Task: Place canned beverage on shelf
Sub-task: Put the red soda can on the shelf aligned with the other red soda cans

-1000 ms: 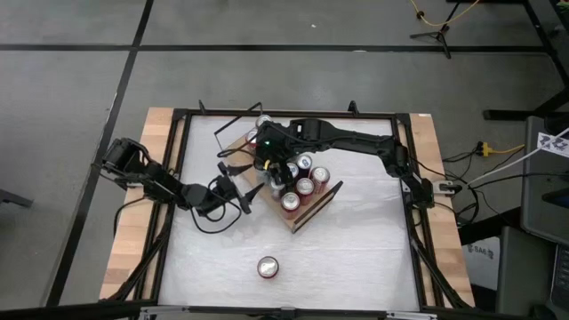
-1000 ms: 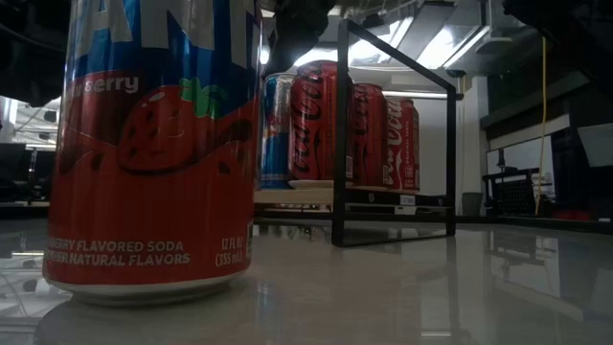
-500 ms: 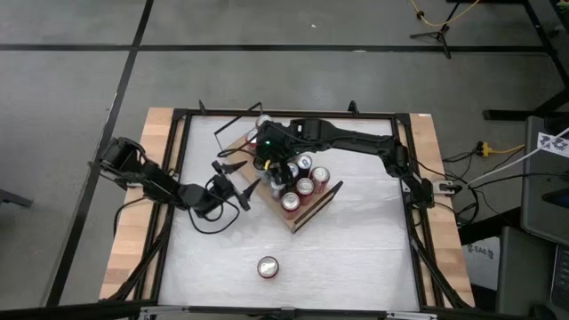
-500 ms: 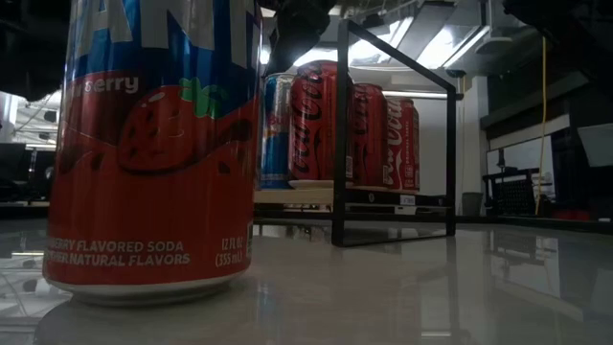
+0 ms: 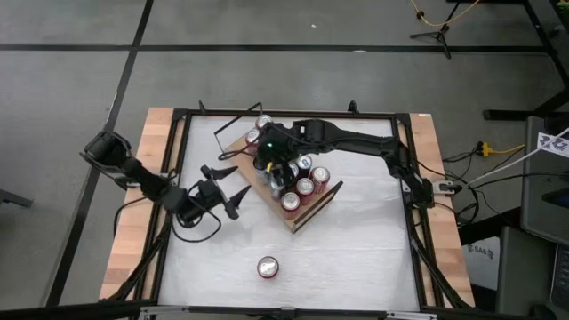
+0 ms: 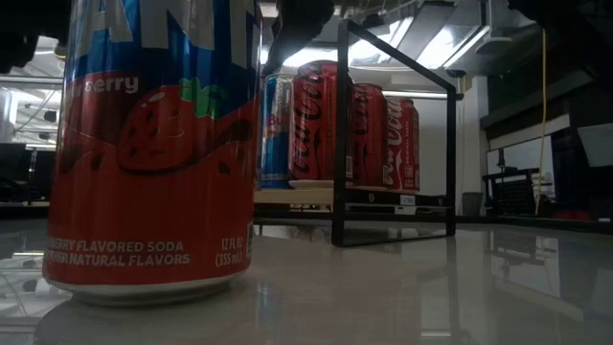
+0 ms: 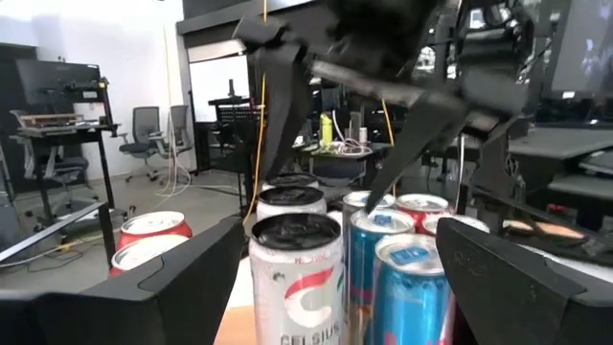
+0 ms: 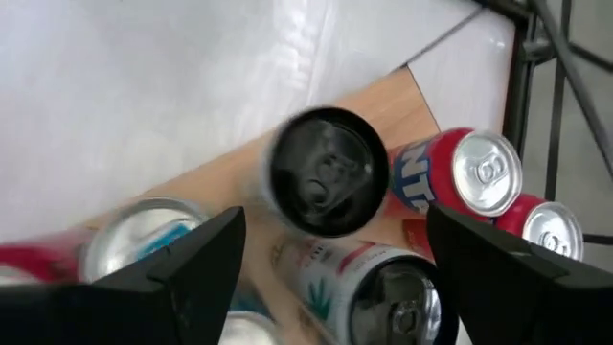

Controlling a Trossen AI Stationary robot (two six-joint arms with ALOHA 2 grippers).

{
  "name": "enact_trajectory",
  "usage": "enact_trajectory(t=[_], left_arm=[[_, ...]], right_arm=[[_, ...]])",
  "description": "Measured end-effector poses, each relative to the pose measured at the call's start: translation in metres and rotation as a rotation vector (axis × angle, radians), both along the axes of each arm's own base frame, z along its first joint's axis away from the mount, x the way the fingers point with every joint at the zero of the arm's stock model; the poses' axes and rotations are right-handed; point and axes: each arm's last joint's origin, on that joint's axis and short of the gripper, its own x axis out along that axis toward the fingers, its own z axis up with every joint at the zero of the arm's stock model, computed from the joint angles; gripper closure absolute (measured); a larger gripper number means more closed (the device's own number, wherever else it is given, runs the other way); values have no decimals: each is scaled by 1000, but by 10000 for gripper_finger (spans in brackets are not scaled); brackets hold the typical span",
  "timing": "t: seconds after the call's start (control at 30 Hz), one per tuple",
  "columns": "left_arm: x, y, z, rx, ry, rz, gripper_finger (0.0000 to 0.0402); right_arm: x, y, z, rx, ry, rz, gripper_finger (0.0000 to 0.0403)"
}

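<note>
The shelf (image 5: 307,214), a light wooden board with black wire rails, lies askew at the table's middle, and several cans (image 5: 305,186) stand upright on it. My right gripper (image 5: 269,158) hovers open over the cans at its far left end, fingers spread above their tops (image 8: 326,172). My left gripper (image 5: 231,180) stands open on the shelf's left, pointing at a white can (image 7: 297,273) without touching it. A red strawberry soda can (image 5: 267,266) stands alone on its base near the table's front edge and looms large in the low view (image 6: 153,144).
A black frame (image 5: 180,160) runs around the white tabletop, with wooden strips (image 5: 133,231) outside it. A black cable (image 5: 197,228) loops on the table below my left gripper. The shelf's upright wire rail (image 6: 340,134) stands at its near end.
My left gripper has drawn back from the shelf toward the table's left edge and risen a little, staying open.
</note>
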Motion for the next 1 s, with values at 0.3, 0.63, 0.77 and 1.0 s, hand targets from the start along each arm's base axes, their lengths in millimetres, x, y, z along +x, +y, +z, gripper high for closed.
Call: enact_trajectory(t=[0.3, 0.63, 0.77, 1.0], left_arm=[[-8, -14, 0, 2, 18, -37, 60], [-17, -31, -2, 15, 35, -130, 60], [-20, -38, -5, 29, 55, -181, 60], [-25, -54, -13, -80, 17, -417, 60]], right_arm=[[-16, 40, 30, 6, -82, 59, 86], [-25, 117, 32, 129, -93, 98, 86], [-32, 153, 34, 210, -122, 90, 86], [-45, 207, 26, 271, -93, 133, 86]])
